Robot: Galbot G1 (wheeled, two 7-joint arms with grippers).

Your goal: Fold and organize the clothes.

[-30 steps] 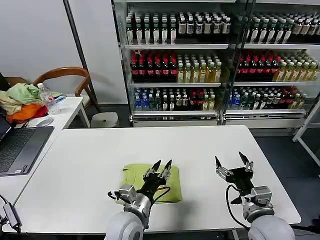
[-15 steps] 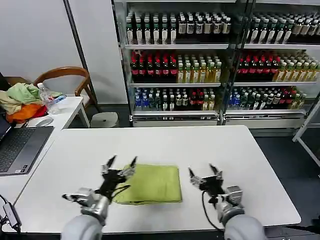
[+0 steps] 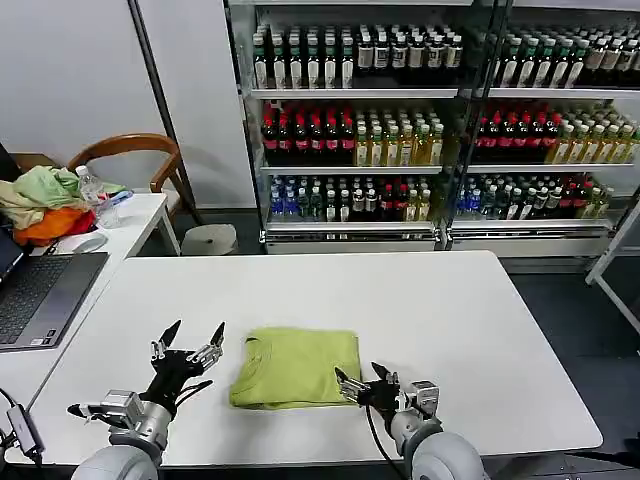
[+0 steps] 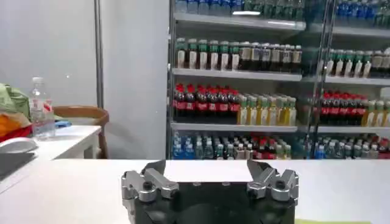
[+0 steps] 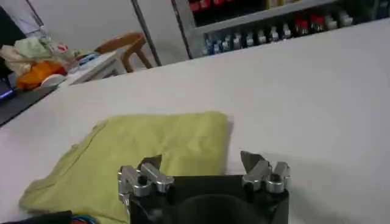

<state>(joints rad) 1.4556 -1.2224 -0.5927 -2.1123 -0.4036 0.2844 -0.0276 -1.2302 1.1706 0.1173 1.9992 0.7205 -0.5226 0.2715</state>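
The clothes, a lime yellow-green T-shirt (image 3: 297, 366), lie folded into a rough square on the white table (image 3: 420, 300) near its front edge. In the right wrist view the folded T-shirt (image 5: 146, 152) lies just ahead of the jaws. My left gripper (image 3: 187, 338) hangs open to the left of the shirt, apart from it, nothing between its fingers. My right gripper (image 3: 357, 377) stands open by the shirt's front right corner, holding nothing. The left wrist view shows my left gripper (image 4: 207, 170) open over bare table.
A side table (image 3: 130, 225) at the left carries a laptop (image 3: 40, 295), a heap of pale green, beige and orange garments (image 3: 45, 205) and a water bottle (image 3: 92, 190). A wooden chair (image 3: 135, 150) stands behind it. Drink shelves (image 3: 430, 120) line the back.
The left gripper has drawn off the shirt and the right has lowered toward the table. The left moved left, clear of the cloth; the right moved left to the shirt's right corner. The shirt lies folded.
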